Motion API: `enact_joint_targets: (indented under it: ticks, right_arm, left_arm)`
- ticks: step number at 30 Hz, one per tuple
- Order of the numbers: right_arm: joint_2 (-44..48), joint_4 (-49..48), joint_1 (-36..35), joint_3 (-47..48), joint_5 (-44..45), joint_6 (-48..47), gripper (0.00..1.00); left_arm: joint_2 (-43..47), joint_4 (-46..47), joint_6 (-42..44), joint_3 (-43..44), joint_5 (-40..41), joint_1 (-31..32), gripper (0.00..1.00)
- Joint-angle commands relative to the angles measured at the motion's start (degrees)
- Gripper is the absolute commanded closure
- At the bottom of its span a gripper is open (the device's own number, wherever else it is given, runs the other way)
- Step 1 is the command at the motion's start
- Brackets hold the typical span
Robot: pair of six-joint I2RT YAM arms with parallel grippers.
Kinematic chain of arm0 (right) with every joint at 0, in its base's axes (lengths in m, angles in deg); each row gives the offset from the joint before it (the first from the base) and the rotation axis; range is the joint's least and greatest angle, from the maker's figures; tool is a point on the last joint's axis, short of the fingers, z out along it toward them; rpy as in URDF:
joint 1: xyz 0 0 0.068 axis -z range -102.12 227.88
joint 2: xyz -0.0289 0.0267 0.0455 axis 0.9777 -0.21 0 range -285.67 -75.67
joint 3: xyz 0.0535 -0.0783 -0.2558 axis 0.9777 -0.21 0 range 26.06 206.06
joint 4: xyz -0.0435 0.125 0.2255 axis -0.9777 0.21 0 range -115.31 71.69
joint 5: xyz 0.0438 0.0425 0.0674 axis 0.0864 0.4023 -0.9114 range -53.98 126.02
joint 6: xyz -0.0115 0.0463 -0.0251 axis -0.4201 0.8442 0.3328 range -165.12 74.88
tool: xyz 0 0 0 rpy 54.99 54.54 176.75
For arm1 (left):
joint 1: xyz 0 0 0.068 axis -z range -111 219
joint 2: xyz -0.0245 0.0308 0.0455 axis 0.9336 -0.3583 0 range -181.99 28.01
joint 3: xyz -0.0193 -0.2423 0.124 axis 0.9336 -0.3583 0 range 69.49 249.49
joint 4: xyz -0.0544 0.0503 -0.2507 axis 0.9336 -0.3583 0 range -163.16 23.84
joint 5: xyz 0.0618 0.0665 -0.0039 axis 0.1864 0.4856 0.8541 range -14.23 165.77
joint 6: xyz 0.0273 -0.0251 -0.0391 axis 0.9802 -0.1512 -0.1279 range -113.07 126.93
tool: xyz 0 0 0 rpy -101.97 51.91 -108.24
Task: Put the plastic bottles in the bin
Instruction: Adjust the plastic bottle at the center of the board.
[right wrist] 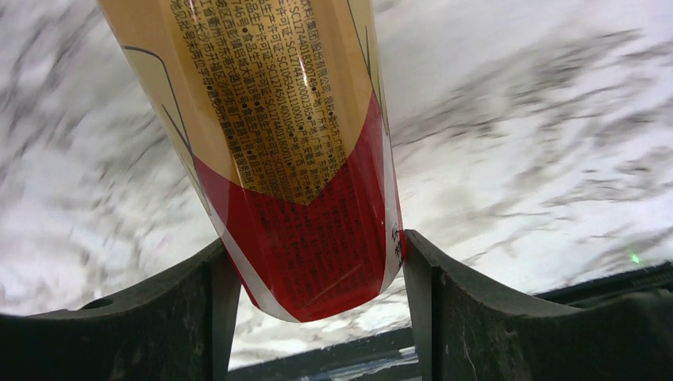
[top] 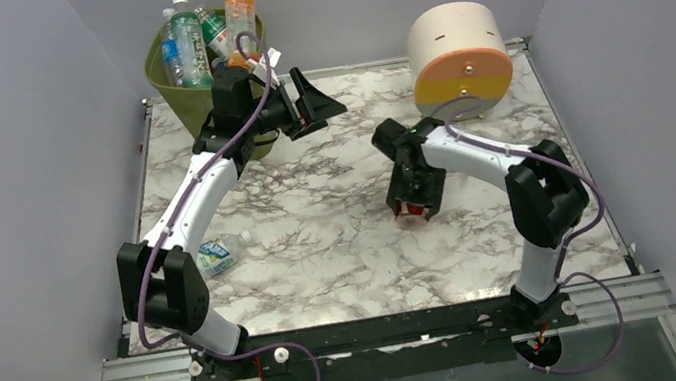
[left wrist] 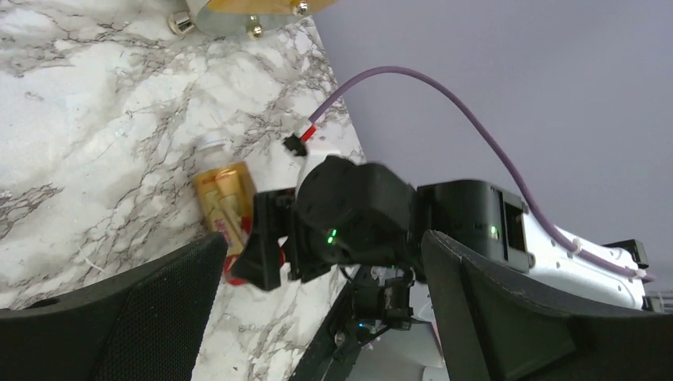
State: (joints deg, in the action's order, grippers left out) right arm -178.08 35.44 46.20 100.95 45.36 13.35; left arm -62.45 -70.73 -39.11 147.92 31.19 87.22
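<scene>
Olive-green mesh bin point(top: 190, 109) stands at the far left corner of the marble table point(top: 343, 250), several plastic bottles point(top: 190, 46) poking upright out of its mouth; everything else I place from it. Well to the right of the bin and nearer the arm bases, a gold-and-red bottle point(right wrist: 294, 159) is being carried just above the marble, white cap on; the right gripper point(top: 414, 204) is down over it, and from the wrist view its two fingers point(right wrist: 476, 317) press against either side of the red end of the label, so it is clamped on that bottle. The right arm has its elbow raised far from the bin on the right side, forearm reaching in toward the middle, wrist tipped steeply down. The left gripper point(top: 321, 102) hangs just beside the bin, above the table, fingers spread wide and holding nothing, pointing away from the bin; its forearm stretches from a bent elbow at the near left. One more bottle point(top: 217, 255) lies below the bin, beside that elbow; a cream cylinder point(top: 459, 56) sits far to the bin's right.
</scene>
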Motion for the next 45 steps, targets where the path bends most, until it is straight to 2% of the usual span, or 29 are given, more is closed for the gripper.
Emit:
enact_joint_targets:
  ticks: [1, 5, 8, 12, 15, 18, 19, 21, 22, 32, 37, 45]
  right_arm:
    - [-4.5, -2.1, -7.8, 6.1, -5.7, -6.9, 0.74]
    - [-9.3, -2.1, -13.7, 13.5, -7.2, -12.9, 0.73]
    - [-10.3, -3.6, -15.9, 15.6, -9.1, -15.6, 0.72]
    - [-9.0, -5.3, -17.3, 16.0, -11.1, -18.2, 0.66]
    - [-6.8, -6.3, -17.7, 15.5, -13.4, -20.2, 0.58]
    - [-3.8, -7.1, -17.9, 15.5, -15.6, -22.2, 0.43]
    - [-2.9, -7.3, -17.9, 15.7, -16.6, -23.0, 0.34]
    - [-1.1, -7.6, -17.9, 16.0, -18.8, -24.2, 0.08]
    - [-0.2, -7.7, -17.9, 16.3, -19.7, -24.8, 0.01]
    - [7.7, -5.8, -17.9, 18.6, -20.0, -27.7, 0.01]
    - [9.8, -3.8, -17.9, 21.1, -19.1, -28.0, 0.01]
    - [12.1, -1.3, -17.8, 22.4, -17.1, -28.1, 0.01]
  left_arm:
    - [3.7, -3.3, 1.3, 2.5, 2.7, -0.7, 0.02]
    - [5.4, -6.1, 2.0, 2.7, 4.3, -0.9, 0.02]
    - [6.7, -8.3, 2.4, 2.8, 5.4, -1.1, 0.02]
    - [7.5, -11.2, 3.1, 4.1, 6.5, -1.3, 0.02]
    - [7.6, -12.3, 2.9, 5.0, 6.9, -1.5, 0.02]
    - [7.3, -13.3, 2.6, 6.1, 7.2, -1.5, 0.02]
    - [7.1, -13.7, 2.7, 6.6, 7.3, -1.6, 0.02]
    - [6.6, -14.5, 2.7, 7.6, 7.4, -1.6, 0.02]
    - [6.3, -14.9, 2.7, 8.2, 7.5, -1.7, 0.02]
    - [2.8, -16.9, 0.6, 12.4, 7.7, -1.7, 0.02]
    - [4.3, -17.9, -0.3, 9.7, 8.4, -1.6, 0.02]
    - [11.2, -27.4, -4.5, 4.1, 14.4, -1.0, 0.02]
